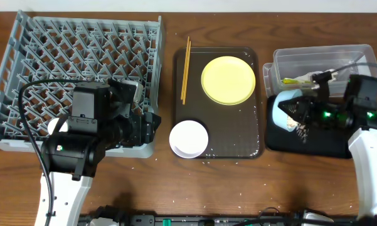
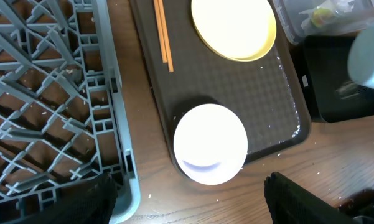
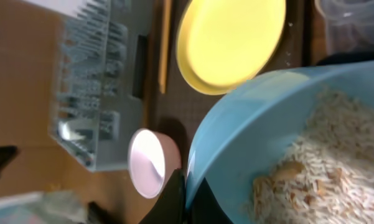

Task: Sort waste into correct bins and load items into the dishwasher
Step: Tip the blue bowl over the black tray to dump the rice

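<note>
Light blue bowl (image 1: 283, 108) at right of frame, tipped on edge over black tray (image 1: 326, 145); pale, glossy, with whitish-tan rice scraps (image 3: 323, 162) heaped inside. Right gripper (image 1: 299, 110) pinched tight on bowl rim. Clear tub (image 1: 320, 59) just above, wrapper (image 1: 292, 81) inside. Left gripper (image 2: 199, 199) spread wide, empty, beside pink-white bowl (image 1: 188, 138) at lower left corner of brown tray (image 1: 238, 135). Yellow plate (image 1: 228, 80) and chopsticks (image 1: 185, 69) on same tray.

The brown tray (image 1: 235, 129) (finely checked) bears a yellow plate (image 1: 228, 80) and pink-white bowl (image 1: 188, 138). Left of it, a grey lattice rack (image 1: 63, 50).
</note>
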Robot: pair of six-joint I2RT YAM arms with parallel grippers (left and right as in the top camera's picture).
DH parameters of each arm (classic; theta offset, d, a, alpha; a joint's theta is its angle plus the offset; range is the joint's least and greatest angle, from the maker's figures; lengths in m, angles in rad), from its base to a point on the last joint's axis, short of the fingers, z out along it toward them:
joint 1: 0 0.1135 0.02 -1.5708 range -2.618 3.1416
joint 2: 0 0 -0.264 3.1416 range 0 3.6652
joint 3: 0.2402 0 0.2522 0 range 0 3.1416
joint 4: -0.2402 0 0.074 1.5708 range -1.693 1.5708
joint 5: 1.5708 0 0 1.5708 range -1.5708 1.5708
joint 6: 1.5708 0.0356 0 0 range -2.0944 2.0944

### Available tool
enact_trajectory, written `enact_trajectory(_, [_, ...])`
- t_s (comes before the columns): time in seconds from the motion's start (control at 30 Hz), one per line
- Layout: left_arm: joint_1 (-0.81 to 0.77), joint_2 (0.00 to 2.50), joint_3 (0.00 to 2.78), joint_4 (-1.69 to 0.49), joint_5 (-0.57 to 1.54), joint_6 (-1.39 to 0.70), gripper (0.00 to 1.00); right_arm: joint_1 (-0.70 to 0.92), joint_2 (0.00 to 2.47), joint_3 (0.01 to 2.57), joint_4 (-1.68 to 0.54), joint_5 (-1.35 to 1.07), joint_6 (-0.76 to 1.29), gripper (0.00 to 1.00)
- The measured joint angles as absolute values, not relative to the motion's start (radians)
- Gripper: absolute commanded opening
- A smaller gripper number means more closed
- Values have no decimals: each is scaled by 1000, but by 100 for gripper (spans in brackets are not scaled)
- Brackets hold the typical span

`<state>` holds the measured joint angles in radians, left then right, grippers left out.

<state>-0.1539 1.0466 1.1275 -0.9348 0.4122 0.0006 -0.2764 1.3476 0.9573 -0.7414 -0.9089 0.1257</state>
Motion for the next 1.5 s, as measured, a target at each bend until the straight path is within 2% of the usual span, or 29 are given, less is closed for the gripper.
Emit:
enact_trajectory(0.27, [-154,1047,1127,-934,412,1,79,-465,1437,786,-502,-1257,93,1])
enact_trajectory(0.53, [-154,1047,1127,-934,412,1,79,-550,1442,739,-467,-1457,38,1])
enact_trajectory(1.07, [-154,1047,1127,-934,412,1,79,-559,1443,732,-468,-1410,18,1])
enact_trajectory(1.4, [-154,1047,1127,-934,412,1,79,-559,1443,729,-489,-1317,122,1])
enact_trajectory(1.5, [-154,1047,1127,-934,412,1,79,-559,1443,726,-466,-1356,125,1])
